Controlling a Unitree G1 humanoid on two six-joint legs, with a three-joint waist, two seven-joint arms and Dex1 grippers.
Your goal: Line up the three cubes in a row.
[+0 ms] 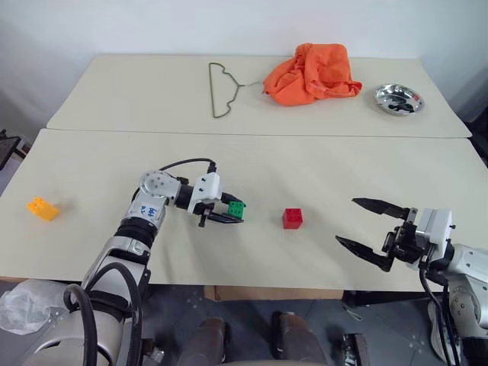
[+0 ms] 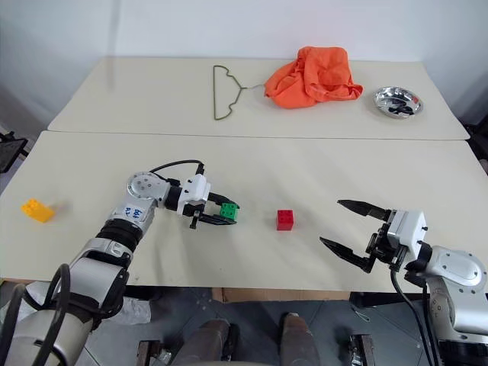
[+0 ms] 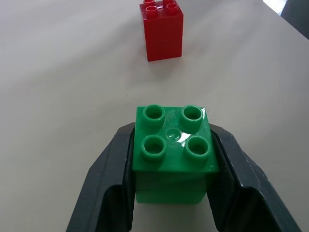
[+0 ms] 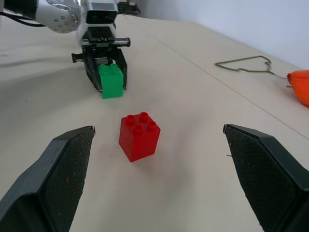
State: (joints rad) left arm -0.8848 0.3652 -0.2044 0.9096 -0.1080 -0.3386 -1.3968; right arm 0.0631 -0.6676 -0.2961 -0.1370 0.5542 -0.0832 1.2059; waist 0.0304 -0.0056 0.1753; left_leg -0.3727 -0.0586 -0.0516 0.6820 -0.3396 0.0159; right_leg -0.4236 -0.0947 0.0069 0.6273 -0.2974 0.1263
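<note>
green cube: small green studded plastic block (image 1: pixel 236 207), studs up, clamped in the left pincer (image 1: pixel 226 213); sits low at the near tabletop's (image 1: pixel 320 171) surface, contact with it unclear. A bit left of tabletop centre.
red cube: small red studded plastic block (image 1: pixel 292 218), standing free on the tabletop, studs up, at 3 o'clock from the green one, near but not touching.
orange-yellow cube: small orange-yellow studded plastic block (image 1: pixel 42 208), lying alone near the left edge, at 9 o'clock from the green one, well apart from both others.
row status: green and red roughly level with each other across the tabletop; orange-yellow far out at the left, untouched.
left pincer: narrow, black fingers (image 3: pixel 108 179) pressed on the green cube's two opposite sides, pointing to the robot's right, toward the red cube.
right pincer: (image 1: pixel 371 230) wide, holding nothing, fingers (image 4: pixel 63 164) spread level above the near right part of the tabletop; at 4 o'clock from the red cube, apart from it and aimed toward it.
far tabletop: second beige tabletop (image 1: pixel 137 91) butted behind the first.
on it, left to right: bent wire clothes hanger (image 1: pixel 220 88), crumpled orange cloth (image 1: pixel 314 73) touching the hanger's hook end, small shiny metal dish (image 1: pixel 398 99) at 1 o'clock from the red cube.
</note>
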